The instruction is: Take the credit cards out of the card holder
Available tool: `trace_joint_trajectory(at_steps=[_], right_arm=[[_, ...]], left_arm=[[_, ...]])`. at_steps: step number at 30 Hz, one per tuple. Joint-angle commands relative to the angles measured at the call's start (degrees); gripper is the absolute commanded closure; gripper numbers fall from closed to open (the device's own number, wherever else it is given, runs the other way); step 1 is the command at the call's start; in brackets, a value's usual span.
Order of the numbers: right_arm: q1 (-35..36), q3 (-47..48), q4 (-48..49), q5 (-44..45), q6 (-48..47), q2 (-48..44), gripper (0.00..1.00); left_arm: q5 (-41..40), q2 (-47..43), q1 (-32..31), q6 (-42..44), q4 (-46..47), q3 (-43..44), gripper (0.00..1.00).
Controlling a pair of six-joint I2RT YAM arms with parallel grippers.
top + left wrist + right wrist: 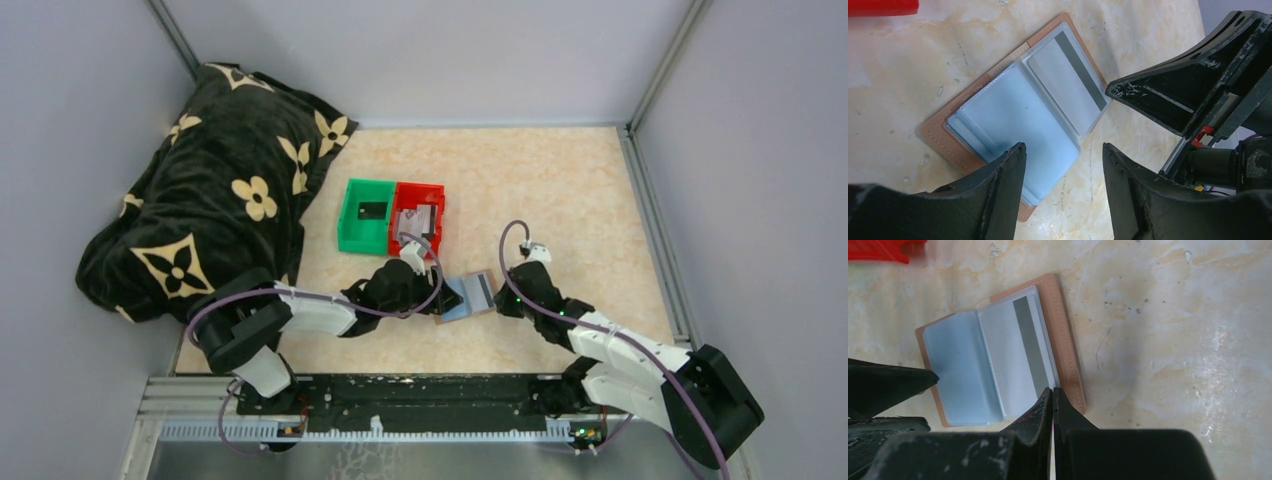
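The card holder (468,296) lies open on the table, tan outside (943,135) with pale blue pockets. A grey-silver credit card (1068,85) with a dark stripe sits in its right-hand pocket and shows in the right wrist view (1013,355) too. My left gripper (1063,146) is open, with one finger over the left page's near corner and the other over bare table. My right gripper (1052,389) is shut, its tips at the near edge of the card page beside the tan border (1065,350). I cannot tell whether it pinches anything.
A green bin (365,215) and a red bin (418,215) stand side by side behind the wallet; the green holds a dark card, the red a grey one. A black flowered blanket (220,190) is heaped at the left. Walls enclose the table.
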Motion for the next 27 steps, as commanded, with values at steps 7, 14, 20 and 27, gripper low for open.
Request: trace_joint_trajectory(at_steps=[7, 14, 20, 27], right_arm=[[-0.24, -2.68, 6.75, -3.06, -0.16, 2.25, 1.00], [-0.10, -6.58, 9.45, -6.42, 3.01, 1.96, 1.00], [0.21, -9.67, 10.02, -8.01, 5.68, -0.98, 1.00], [0.59, -10.92, 9.54, -8.91, 7.03, -2.46, 1.00]], left_arm=[[2.49, 3.80, -0.14, -3.76, 5.95, 2.58, 0.31], [4.45, 5.79, -0.09, -4.99, 7.48, 3.60, 0.30], [4.16, 7.04, -0.09, -4.84, 6.90, 4.82, 0.29], [4.80, 8.82, -0.09, -6.99, 8.97, 4.62, 0.42]])
